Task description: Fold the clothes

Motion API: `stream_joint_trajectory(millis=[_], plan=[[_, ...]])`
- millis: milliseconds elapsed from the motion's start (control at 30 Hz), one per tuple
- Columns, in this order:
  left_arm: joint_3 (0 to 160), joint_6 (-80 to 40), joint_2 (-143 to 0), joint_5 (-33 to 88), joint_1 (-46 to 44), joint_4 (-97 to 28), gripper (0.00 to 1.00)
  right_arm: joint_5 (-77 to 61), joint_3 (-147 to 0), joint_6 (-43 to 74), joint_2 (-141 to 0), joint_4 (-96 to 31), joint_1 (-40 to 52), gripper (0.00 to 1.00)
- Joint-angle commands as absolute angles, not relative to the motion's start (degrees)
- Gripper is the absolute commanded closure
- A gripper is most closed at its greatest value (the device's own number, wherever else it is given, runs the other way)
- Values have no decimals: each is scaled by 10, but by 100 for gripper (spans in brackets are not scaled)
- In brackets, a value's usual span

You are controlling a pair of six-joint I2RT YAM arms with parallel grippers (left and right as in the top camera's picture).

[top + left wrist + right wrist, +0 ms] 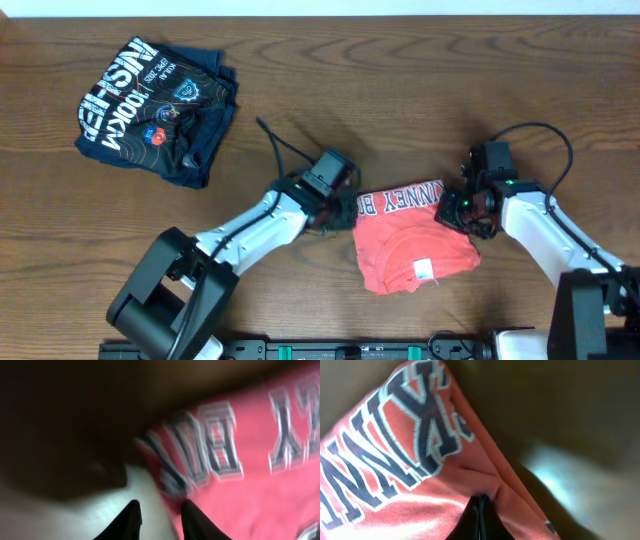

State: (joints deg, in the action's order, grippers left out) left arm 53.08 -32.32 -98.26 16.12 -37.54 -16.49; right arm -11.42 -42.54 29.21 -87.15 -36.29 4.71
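Note:
The clothes (410, 240), an orange-red T-shirt with white-edged block lettering, lie partly folded on the table's front middle, a small white label (424, 268) facing up. My left gripper (345, 210) is at the shirt's left edge. In the left wrist view the left gripper (160, 510) stands open, and the blurred shirt edge (260, 485) runs just past the right finger. My right gripper (462, 208) is at the shirt's right edge. In the right wrist view the right gripper (481, 502) is shut on a pinched fold of the shirt (395, 460).
A dark navy folded shirt (155, 105) with white lettering lies at the back left of the wooden table (330, 70). Cables trail from both arms. The arm bases stand along the front edge.

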Motion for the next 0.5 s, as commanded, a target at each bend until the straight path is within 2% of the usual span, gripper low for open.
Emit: stream_joint_trajectory(millis=[0,167,300,467], plan=[[534,-276,-990,111,-337,-135,71,-97,-412,311,-827,-399,46,99],[552,-210,-988,137,-277,-118,71,-151,-412,282,-744,-417,57,99],[585,-176,-967,276,-248,-166,69,-149,-412,203,-695,-378,57,98],[587,-177,-941,387,-274,-180,65,-117,-412,173,-698,-333,56,90]])
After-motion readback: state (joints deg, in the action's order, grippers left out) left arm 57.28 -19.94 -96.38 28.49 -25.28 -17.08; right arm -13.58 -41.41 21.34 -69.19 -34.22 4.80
